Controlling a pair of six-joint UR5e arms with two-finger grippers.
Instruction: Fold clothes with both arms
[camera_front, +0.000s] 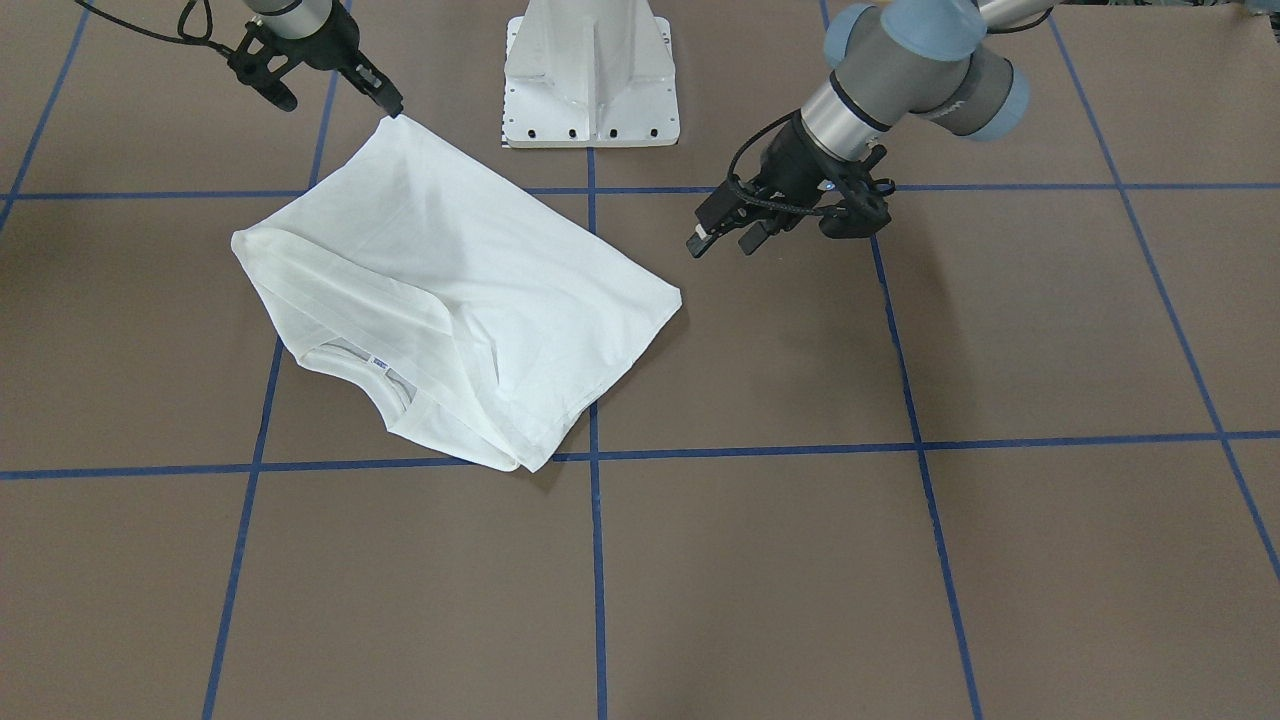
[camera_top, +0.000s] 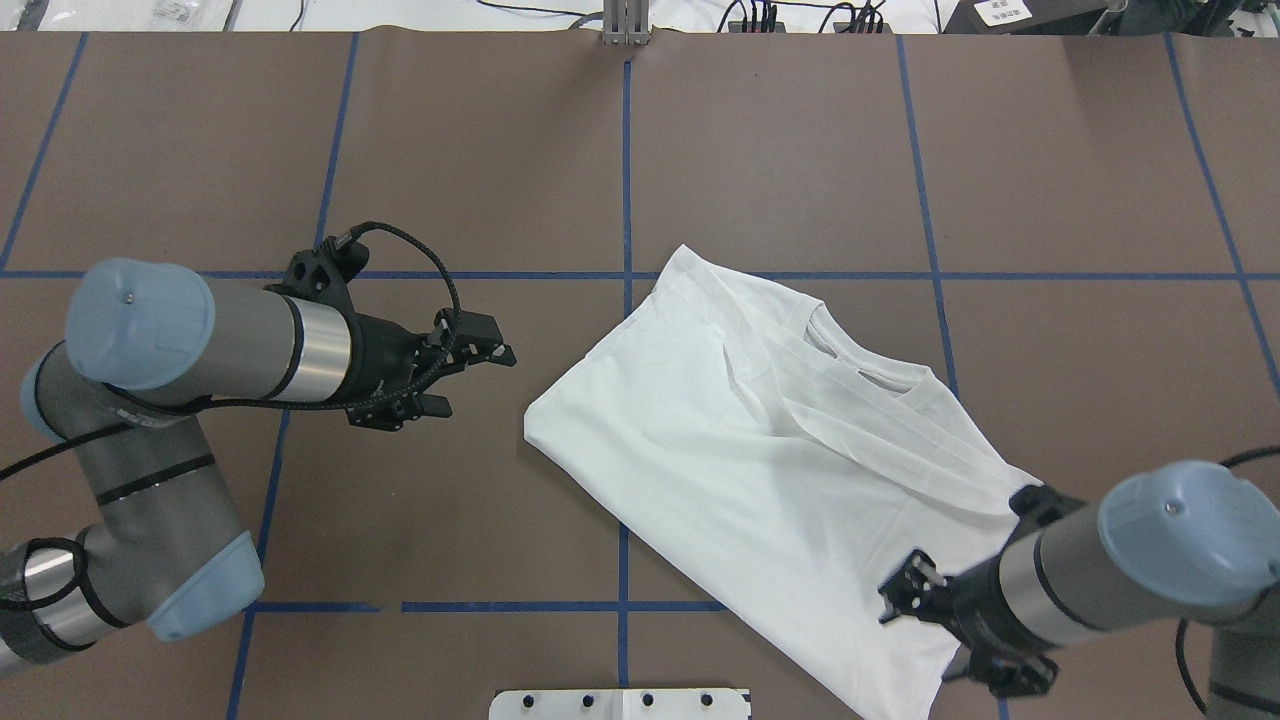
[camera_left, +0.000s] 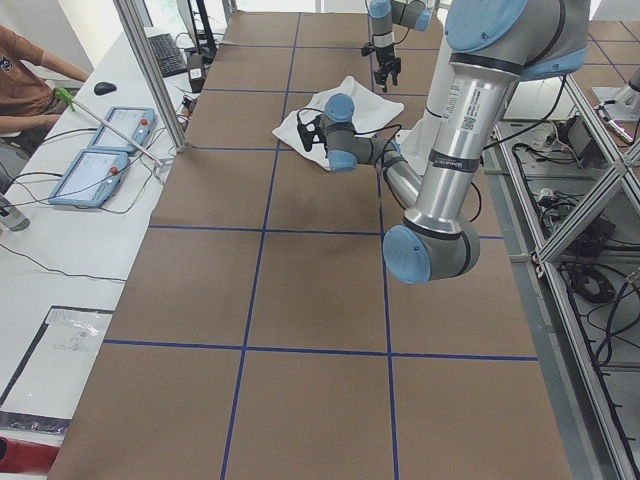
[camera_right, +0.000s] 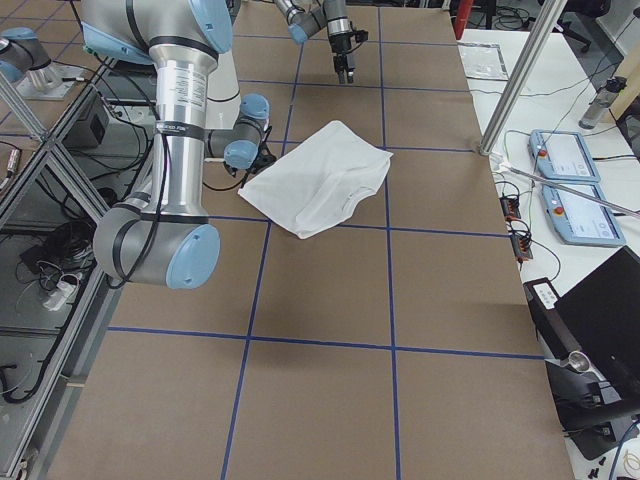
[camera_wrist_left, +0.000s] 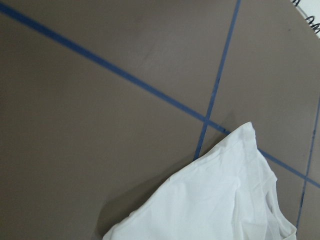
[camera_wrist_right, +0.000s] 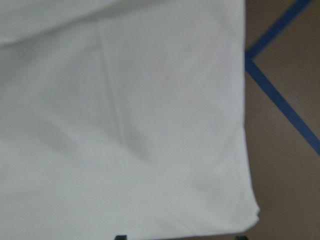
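Your right gripper (camera_front: 392, 108) hovers by one corner of the white T-shirt (camera_front: 470, 300), its black fingers apart and holding nothing. Your left gripper (camera_front: 728, 232) hangs apart from the shirt, jaws spread and holding nothing, just beside the shirt's opposite corner. The shirt lies folded near the table's middle, collar (camera_front: 360, 365) and small neck label (camera_front: 380, 364) facing the far side from the white pedestal base (camera_front: 590, 75). Blue tape lines (camera_front: 596, 560) cross the brown surface beneath it.
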